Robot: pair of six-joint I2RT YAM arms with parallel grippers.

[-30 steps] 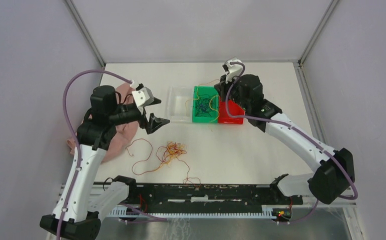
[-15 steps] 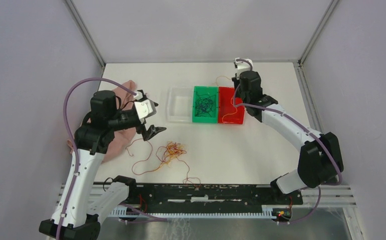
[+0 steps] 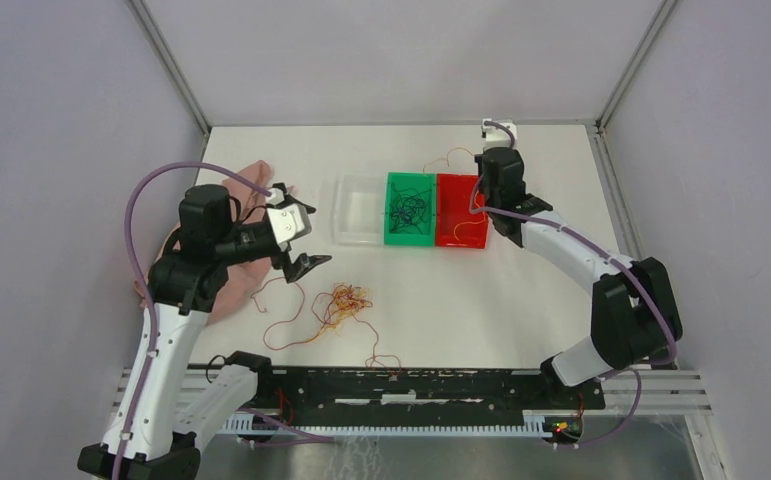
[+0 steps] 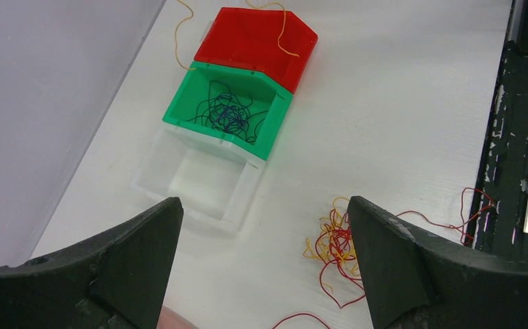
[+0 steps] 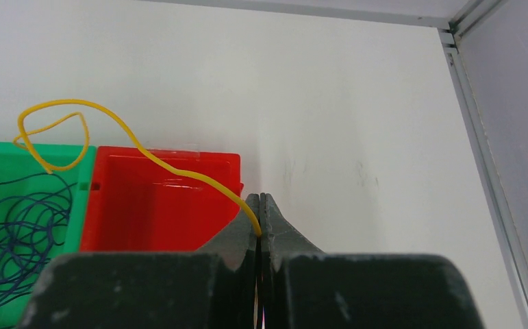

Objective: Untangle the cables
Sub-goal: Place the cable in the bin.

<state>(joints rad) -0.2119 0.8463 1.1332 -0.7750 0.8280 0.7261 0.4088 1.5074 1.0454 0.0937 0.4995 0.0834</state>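
Green bin holding dark cables, clear bin beside it, red bin crossed by yellow cable pinched in right pincer, left pincer spread near red-yellow tangle on counter.

No readable text, label or number anywhere.

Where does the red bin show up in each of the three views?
Top external: red bin just right of centre.
Left wrist: red bin at the top, centre.
Right wrist: red bin left of centre, yellow cable arching over it.
Shared landmark: the green bin touching its side.
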